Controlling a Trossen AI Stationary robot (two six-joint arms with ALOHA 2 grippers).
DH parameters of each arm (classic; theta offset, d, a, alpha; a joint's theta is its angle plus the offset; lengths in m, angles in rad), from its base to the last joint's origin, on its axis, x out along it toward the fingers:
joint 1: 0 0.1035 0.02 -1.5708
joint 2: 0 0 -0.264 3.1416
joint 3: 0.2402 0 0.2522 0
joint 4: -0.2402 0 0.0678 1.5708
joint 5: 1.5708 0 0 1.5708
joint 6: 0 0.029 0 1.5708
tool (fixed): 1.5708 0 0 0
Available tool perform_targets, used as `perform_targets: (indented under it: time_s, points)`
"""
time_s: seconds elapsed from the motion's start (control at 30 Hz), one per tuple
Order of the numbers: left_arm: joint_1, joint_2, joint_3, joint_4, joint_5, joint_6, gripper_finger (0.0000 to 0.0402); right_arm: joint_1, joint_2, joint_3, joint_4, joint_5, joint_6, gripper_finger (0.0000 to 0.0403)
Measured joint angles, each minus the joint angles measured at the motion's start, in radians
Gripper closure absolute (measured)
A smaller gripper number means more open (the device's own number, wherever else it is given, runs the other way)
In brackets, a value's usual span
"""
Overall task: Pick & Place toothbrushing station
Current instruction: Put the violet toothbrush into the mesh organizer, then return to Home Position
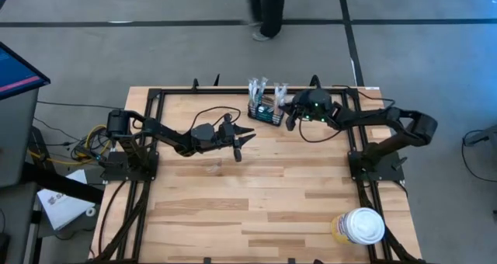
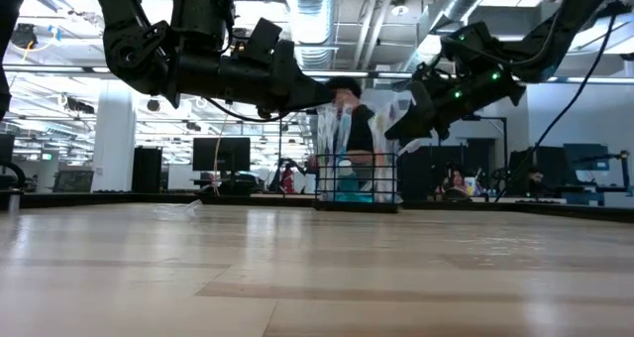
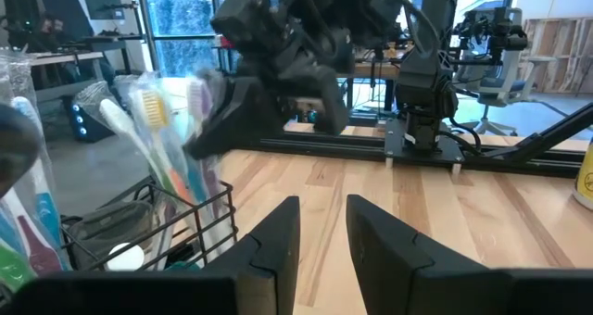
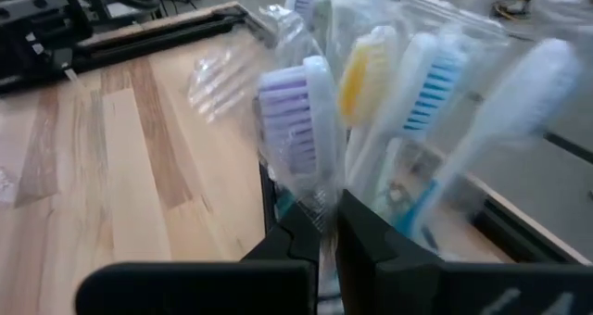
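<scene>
The toothbrushing station (image 1: 265,113) is a small black wire-mesh holder standing on its base at the table's far middle, with several wrapped toothbrushes upright in it (image 2: 357,178) (image 3: 153,227). My right gripper (image 1: 291,118) (image 4: 326,230) is shut at the holder's right side, slanting down toward the brushes. A purple-bristled brush (image 4: 296,111) rises just beyond its fingertips. My left gripper (image 1: 245,137) (image 3: 322,245) hovers open, pointing level, just left of and nearer than the holder, with nothing between its fingers. My right gripper has its shut fingertips (image 4: 296,236) right at the lower wrapper of the purple-bristled toothbrush (image 4: 320,208), coming from the table's right and slanting down. The fingers hide that spot, so I cannot tell whether they pinch the wrapper or only stand against it.
A round white-lidded yellowish tub (image 1: 359,226) stands at the near right corner. A scrap of clear plastic (image 1: 213,168) lies on the wood near the left gripper. Black frame rails (image 1: 155,101) run along the far and side edges. A person (image 1: 268,12) stands beyond the far edge.
</scene>
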Motion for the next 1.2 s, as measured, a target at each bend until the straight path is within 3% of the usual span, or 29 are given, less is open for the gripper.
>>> perform_targets:
  time_s: [0.17, 0.57, 1.2]
  points:
    - [0.0, 0.0, 0.0, 0.0, 0.0, 0.0, 0.0316, 0.013, 0.076, 0.002, 0.106, 0.001, 0.02, 0.0391]
    - [0.0, 0.0, 0.0, 0.0, -0.002, 0.0, 0.0316, 0.013, 0.077, 0.0, 0.082, -0.055, 0.014, 0.0312]
    - [0.0, 0.0, 0.0, 0.0, -0.004, 0.0, 0.0316, -0.022, -0.084, 0.001, -0.015, -0.072, -0.038, 0.0204]
